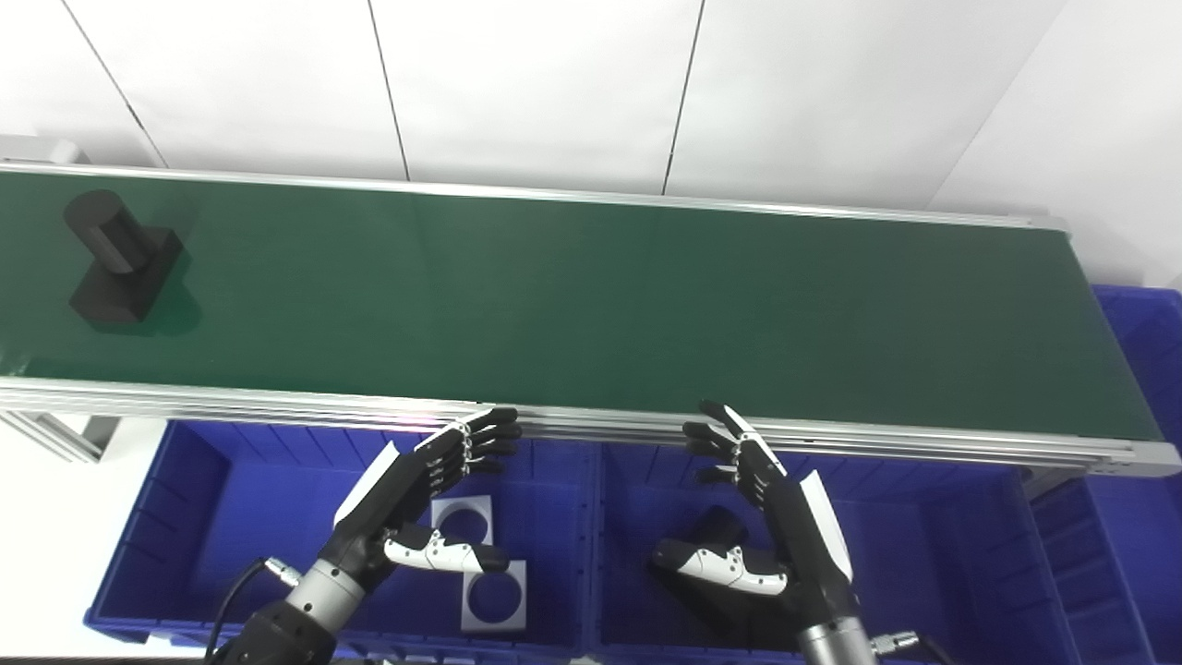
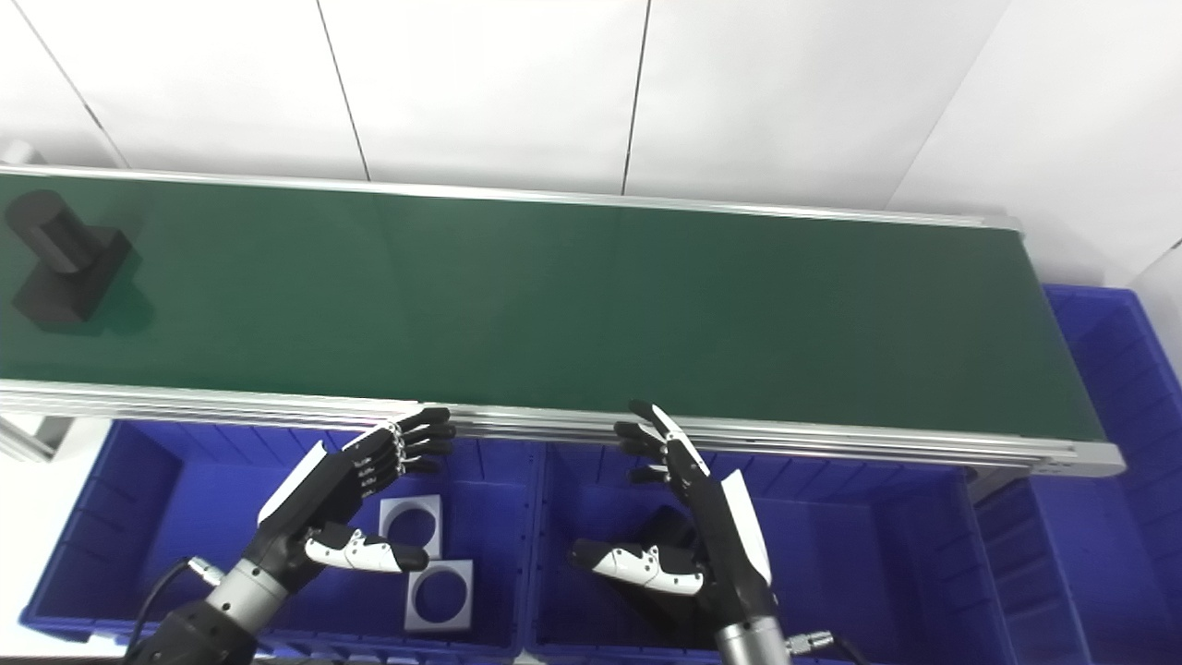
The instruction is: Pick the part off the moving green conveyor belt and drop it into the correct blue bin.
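A black part (image 1: 118, 260), a short cylinder standing on a square block, sits at the far left of the green conveyor belt (image 1: 591, 305). My left hand (image 1: 420, 499) is open and empty, hovering over the left blue bin (image 1: 185, 517) just below the belt's near rail. My right hand (image 1: 757, 517) is open and empty over the middle blue bin (image 1: 933, 545). Both hands are far right of the part.
Two grey square plates with round holes (image 1: 480, 563) lie in the left bin. A black part (image 1: 716, 528) lies in the middle bin, partly hidden by my right hand. A third blue bin (image 1: 1145, 369) stands at the belt's right end. The aluminium rail (image 1: 591, 420) edges the belt.
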